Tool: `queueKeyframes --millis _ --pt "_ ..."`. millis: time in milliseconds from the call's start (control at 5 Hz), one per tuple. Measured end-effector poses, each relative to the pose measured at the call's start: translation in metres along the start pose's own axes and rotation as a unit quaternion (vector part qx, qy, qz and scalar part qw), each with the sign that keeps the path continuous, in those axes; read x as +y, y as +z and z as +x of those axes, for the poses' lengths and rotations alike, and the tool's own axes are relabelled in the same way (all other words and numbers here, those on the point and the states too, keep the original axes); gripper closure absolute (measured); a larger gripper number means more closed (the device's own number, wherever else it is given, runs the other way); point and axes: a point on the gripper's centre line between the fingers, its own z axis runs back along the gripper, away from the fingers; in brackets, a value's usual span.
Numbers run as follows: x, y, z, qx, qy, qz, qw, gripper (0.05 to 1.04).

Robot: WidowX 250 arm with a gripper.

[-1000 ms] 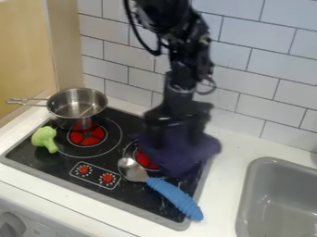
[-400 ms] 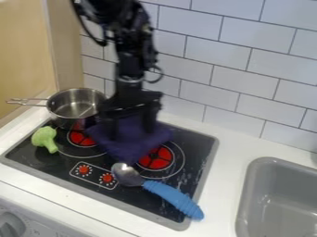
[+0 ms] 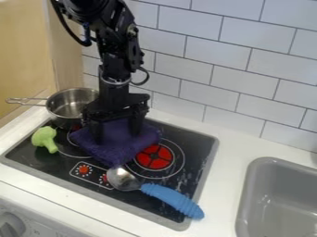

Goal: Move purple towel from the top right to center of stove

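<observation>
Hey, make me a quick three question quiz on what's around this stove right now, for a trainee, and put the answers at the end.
1. True or false: the green broccoli is to the left of the purple towel in the view.

2. Multiple choice: where is the gripper?
A) over the sink
B) at the purple towel
C) over the metal pot

3. Fill in the blank: the spoon on the stove has a thick, ridged handle coloured ____.

Key: 1. True; 2. B; 3. blue
</observation>
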Motion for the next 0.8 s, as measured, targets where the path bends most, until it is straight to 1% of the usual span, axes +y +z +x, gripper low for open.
queueKeyframes --millis 400,600,800 --pt "0.001 0.002 -0.001 -0.003 0.001 -0.002 1.0 0.084" --pt "0.003 0.01 -0.004 -0.008 0.006 -0.016 0.9998 0.084" --pt "-0.002 0.025 -0.002 -0.027 0.005 -0.048 0.9984 0.084"
